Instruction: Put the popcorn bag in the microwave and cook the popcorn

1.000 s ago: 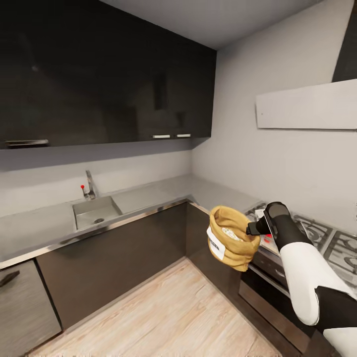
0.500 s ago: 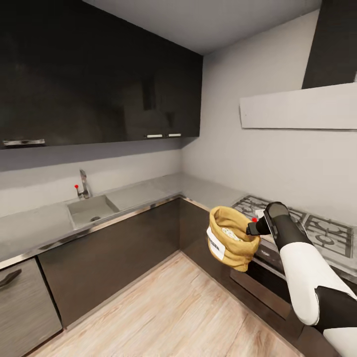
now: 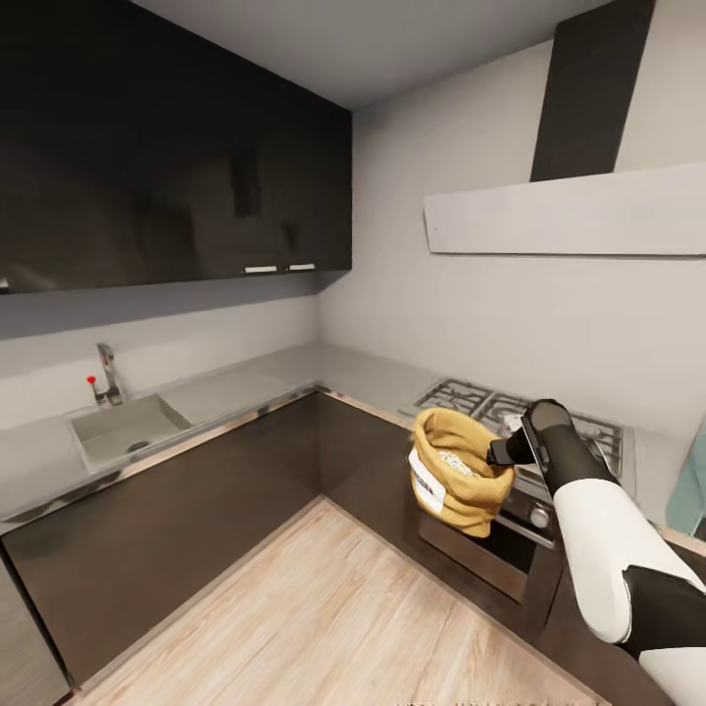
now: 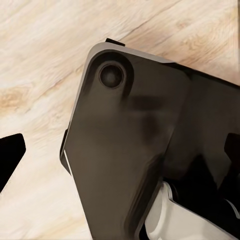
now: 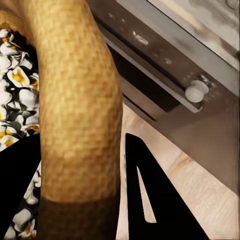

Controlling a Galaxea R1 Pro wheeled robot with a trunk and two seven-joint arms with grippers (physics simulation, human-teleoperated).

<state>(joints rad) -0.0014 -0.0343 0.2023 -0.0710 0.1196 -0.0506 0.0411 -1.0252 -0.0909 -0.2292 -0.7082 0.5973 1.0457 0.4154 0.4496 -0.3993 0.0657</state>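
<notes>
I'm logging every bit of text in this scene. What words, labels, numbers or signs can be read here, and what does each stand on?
None can be read.
White label on the popcorn bag: markings too blurred to read.
Pale marks on the oven control panel: too small and smeared to read.
No print shows on the cabinets or the hood.

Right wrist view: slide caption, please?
Right gripper pinching the bag rim, popcorn inside, oven behind.

The popcorn bag (image 3: 453, 473), with popcorn (image 3: 455, 460) inside, hangs above the floor (image 3: 324, 628) before the oven (image 3: 490, 549). A hob (image 3: 510, 407) lies on the countertop (image 3: 324, 368) behind it; the sink (image 3: 123, 428) sits far left.
</notes>
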